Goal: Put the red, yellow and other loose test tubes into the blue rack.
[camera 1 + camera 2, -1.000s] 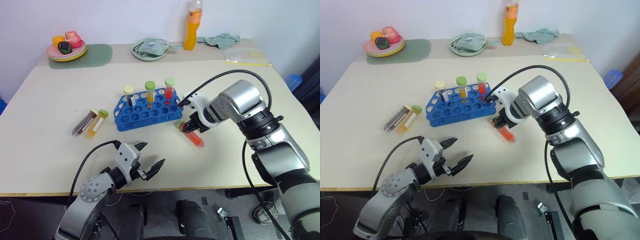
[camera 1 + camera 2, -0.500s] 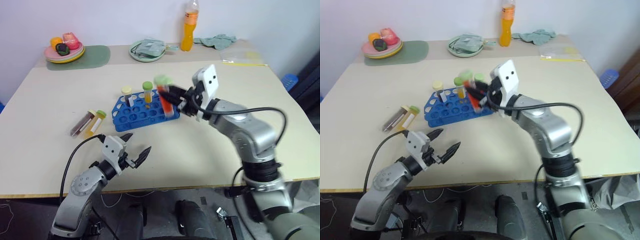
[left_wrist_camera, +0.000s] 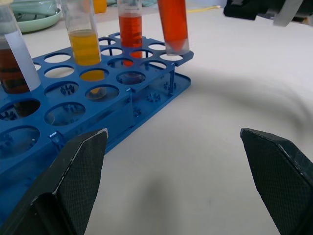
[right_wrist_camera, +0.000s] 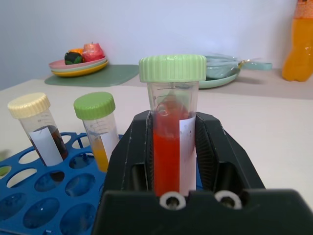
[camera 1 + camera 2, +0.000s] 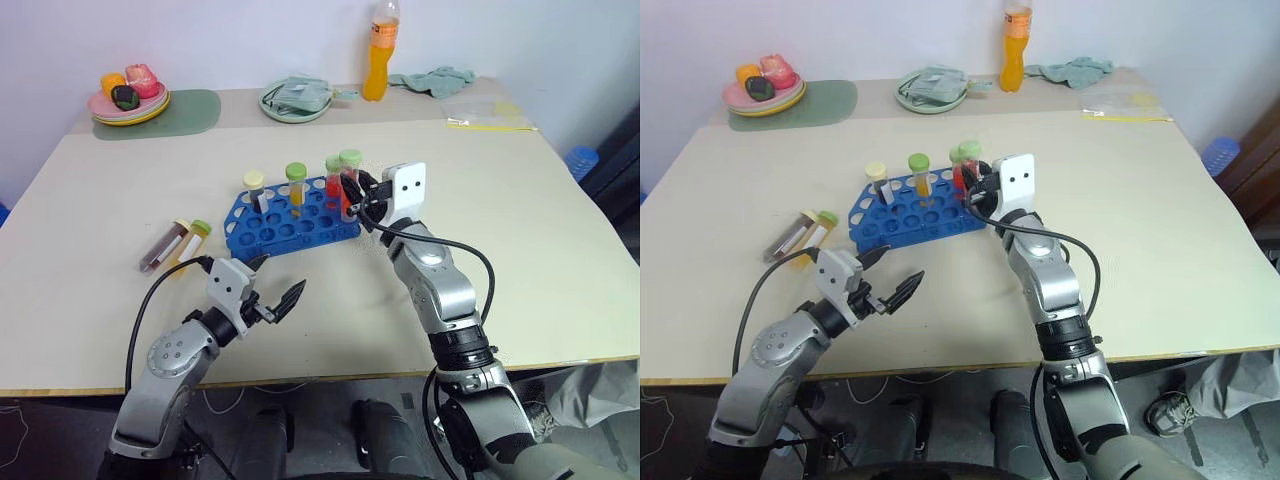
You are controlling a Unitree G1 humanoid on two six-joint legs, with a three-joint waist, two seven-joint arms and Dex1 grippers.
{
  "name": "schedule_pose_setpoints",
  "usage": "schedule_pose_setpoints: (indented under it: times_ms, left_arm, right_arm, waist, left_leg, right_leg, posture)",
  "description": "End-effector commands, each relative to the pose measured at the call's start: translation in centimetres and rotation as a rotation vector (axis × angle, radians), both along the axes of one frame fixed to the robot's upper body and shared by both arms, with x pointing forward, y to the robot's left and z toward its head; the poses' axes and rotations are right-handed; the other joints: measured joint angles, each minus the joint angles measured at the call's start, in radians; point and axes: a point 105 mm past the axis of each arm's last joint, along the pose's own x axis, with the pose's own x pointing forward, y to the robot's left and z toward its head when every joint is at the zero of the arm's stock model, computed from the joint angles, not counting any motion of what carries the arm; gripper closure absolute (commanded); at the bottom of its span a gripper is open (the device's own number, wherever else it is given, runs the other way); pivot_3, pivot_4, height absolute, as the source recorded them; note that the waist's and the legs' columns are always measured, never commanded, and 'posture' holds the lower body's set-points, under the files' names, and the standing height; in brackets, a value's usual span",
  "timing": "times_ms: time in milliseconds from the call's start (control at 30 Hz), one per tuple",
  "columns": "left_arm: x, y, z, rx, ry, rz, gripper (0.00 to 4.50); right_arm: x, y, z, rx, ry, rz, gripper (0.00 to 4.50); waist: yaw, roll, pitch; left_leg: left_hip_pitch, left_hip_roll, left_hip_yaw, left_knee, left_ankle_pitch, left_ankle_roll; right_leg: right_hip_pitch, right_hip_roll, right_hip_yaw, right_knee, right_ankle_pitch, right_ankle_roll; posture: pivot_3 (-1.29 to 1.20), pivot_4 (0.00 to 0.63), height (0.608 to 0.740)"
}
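lifted upright, red tube (image 4: 168,147) sits clamped between right fingers (image 4: 211,147).

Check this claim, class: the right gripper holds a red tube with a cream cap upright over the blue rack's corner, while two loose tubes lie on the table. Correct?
Not quite. The cap on the red tube in the right gripper is green, not cream, as the right wrist view shows. The rest stands: it is upright over the blue rack, and two loose tubes lie on the table.
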Motion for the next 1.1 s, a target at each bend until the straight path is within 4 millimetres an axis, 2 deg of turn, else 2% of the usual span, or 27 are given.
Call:
schedule_pose_setpoints:
  times_ms: [33,467,633,733,900,1100]
  left_arm:
    - [-0.3,-0.5,1.4,-0.011,-0.049,-0.018,0.00]
    - [-0.1,-0.1,1.1,-0.013,-0.036,-0.003,0.00]
    - [-0.1,0.1,1.1,-0.014,-0.033,0.004,0.00]
    - [0.0,0.4,1.2,-0.010,-0.037,0.013,0.00]
    - [0.2,1.1,1.7,-0.021,-0.042,0.041,0.00]
    - [0.3,2.1,2.0,-0.008,-0.048,0.063,0.00]
  right_arm:
    - [0.2,0.3,1.3,0.024,-0.053,0.004,3.78]
    - [0.3,1.1,0.4,0.047,-0.060,0.010,3.78]
    - [-0.2,1.2,0.6,0.057,-0.091,0.041,1.31]
    - [-0.5,1.3,1.1,0.059,-0.123,0.049,0.03]
    - [-1.1,1.0,1.9,0.051,-0.167,0.064,0.03]
    - [-1.1,-0.1,1.7,0.030,-0.166,0.041,0.03]
  waist:
    - [0.000,0.000,0.000]
    - [-0.001,0.000,0.000]
    - [-0.001,0.000,0.000]
    - [-0.001,0.000,0.000]
    - [0.000,0.000,0.000]
    - [0.000,0.000,0.000]
  left_leg:
    - [0.000,0.000,0.000,0.000,0.000,0.000]
    - [0.000,0.000,0.000,0.000,0.000,0.000]
    - [0.000,0.000,0.000,0.000,0.000,0.000]
    - [0.000,0.000,0.000,0.000,0.000,0.000]
    - [0.000,0.000,0.000,0.000,0.000,0.000]
    - [0.000,0.000,0.000,0.000,0.000,0.000]
  right_leg:
    - [0.000,0.000,0.000,0.000,0.000,0.000]
    - [0.000,0.000,0.000,0.000,0.000,0.000]
    - [0.000,0.000,0.000,0.000,0.000,0.000]
    - [0.000,0.000,0.000,0.000,0.000,0.000]
    - [0.000,0.000,0.000,0.000,0.000,0.000]
    - [0.000,0.000,0.000,0.000,0.000,0.000]
  posture:
    - [0.00,0.150,0.740]
    - [0.00,0.150,0.740]
    - [0.00,0.150,0.740]
    - [0.00,0.150,0.740]
    - [0.00,0.150,0.740]
    - [0.00,0.150,0.740]
